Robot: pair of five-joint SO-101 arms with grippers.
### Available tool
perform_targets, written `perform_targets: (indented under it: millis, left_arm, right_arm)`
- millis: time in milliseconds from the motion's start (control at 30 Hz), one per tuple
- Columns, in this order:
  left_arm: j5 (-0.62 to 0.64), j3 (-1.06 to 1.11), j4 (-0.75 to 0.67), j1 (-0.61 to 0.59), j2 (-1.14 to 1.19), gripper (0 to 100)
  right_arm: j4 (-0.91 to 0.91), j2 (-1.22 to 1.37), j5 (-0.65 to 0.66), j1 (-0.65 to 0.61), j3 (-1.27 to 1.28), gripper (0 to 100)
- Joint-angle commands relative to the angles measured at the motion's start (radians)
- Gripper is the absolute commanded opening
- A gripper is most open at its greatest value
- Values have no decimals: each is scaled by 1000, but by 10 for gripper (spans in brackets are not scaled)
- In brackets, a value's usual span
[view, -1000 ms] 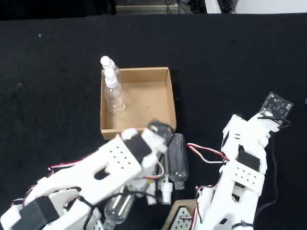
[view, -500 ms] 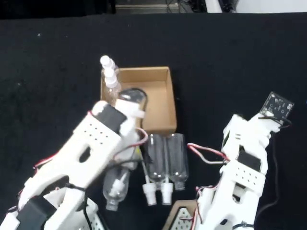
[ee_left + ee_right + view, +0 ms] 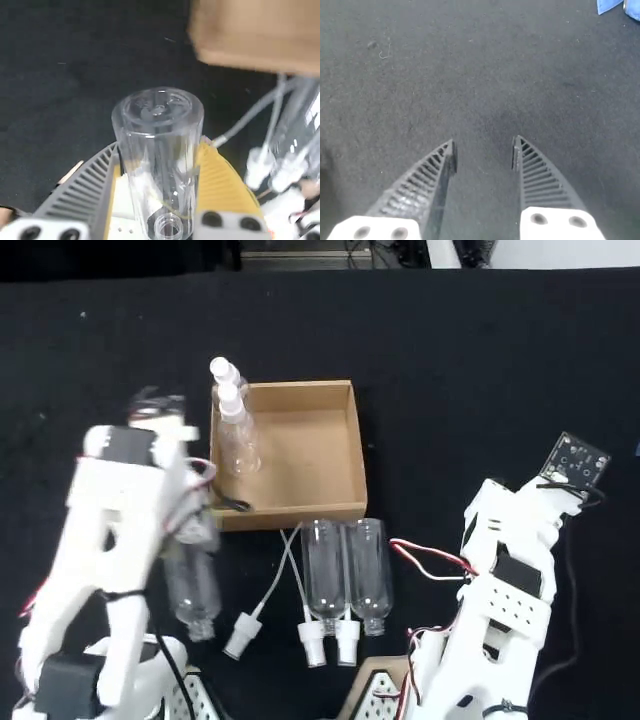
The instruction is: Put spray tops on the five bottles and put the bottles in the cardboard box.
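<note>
Moved since the earlier frames: left arm [image 3: 110, 540], swung from above the box out to the tabletop's left side, carrying its bottle along; right arm [image 3: 505, 590] unchanged

- Left gripper [image 3: 159, 147]: grey and yellow fingers closed on a clear plastic bottle [image 3: 157, 130] with a bare, open neck. In the high view this bottle [image 3: 190, 585] sits just off the box's near-left corner, toward the tabletop's near edge
- Right gripper [image 3: 482, 150]: fingers apart, nothing between them, over bare black tabletop [image 3: 480, 360] on the right side
- Square brown cardboard box [image 3: 330, 500]: mid-tabletop
- Two clear bottles with white spray tops [image 3: 238, 435]: upright at the box's far-left corner. The nearer one is inside; cannot tell for the farther one
- Two clear plastic bottles lying side by side [image 3: 345, 565]: just beside the box's near wall, white tops at their necks; cannot tell if these are fitted
- Loose white spray top with thin tube [image 3: 240, 638]: lies near the near edge, between the held bottle and the lying pair
</note>
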Motion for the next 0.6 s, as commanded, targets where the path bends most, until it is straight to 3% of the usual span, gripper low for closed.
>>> perform_targets:
  millis: [0, 133, 267, 433, 567]
  left_arm:
    - [-37, -31, -46, -263, -9, 113]
    - [-37, -27, -157, -507, -3, 116]
    - [-37, 38, -347, -664, -3, 116]
    - [-34, 259, -594, -739, -3, 117]
    - [-31, 338, -687, -765, -3, 119]
  right_arm:
    - [-25, -25, 3, 15, -4, 172]
    - [-25, -25, 2, 15, -4, 172]
    - [-25, -25, 2, 15, -4, 172]
    - [-25, -25, 3, 15, -4, 172]
    - [-25, -25, 5, 15, -4, 172]
